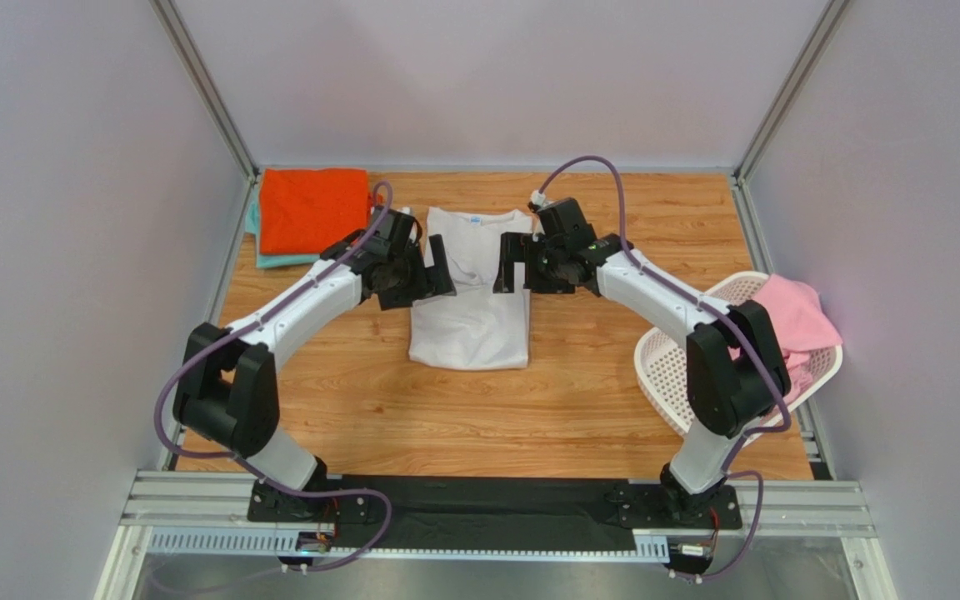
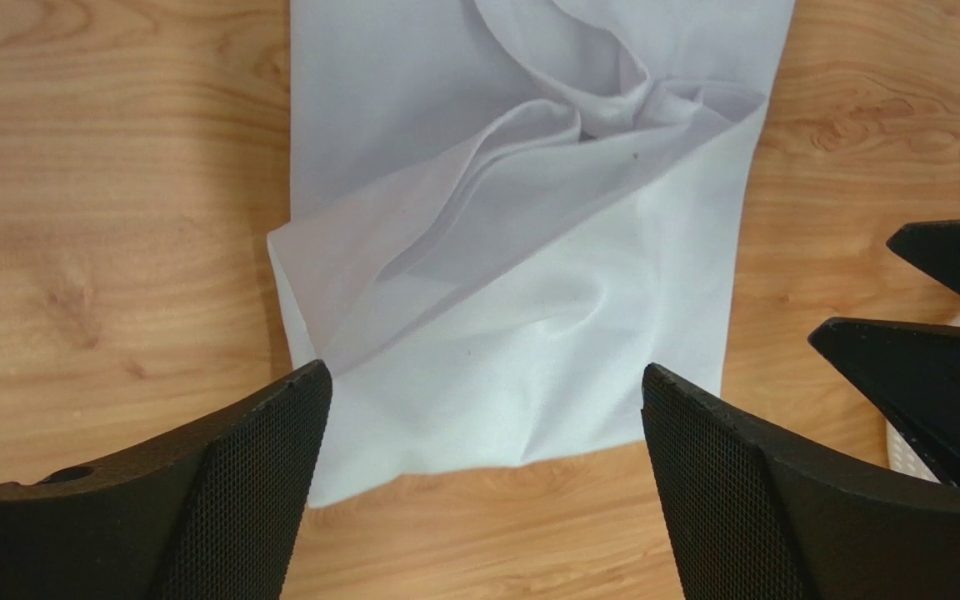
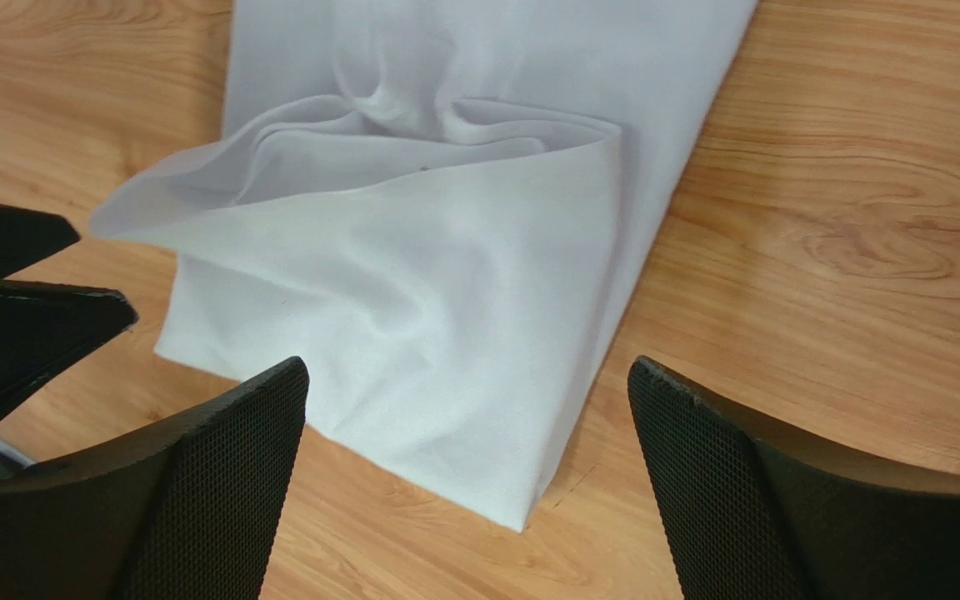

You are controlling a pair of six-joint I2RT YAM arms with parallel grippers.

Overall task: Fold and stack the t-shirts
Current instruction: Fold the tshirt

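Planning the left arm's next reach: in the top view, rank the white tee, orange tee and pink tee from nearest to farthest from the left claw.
1. White tee, mid-table, right at the left claw.
2. Orange tee, far left corner.
3. Pink tee, in the basket at the right edge.

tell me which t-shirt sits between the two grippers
The white cloth t-shirt mid-table; the folded orange t-shirt lies on a teal t-shirt far left, the pink t-shirt in the white perforated basket.
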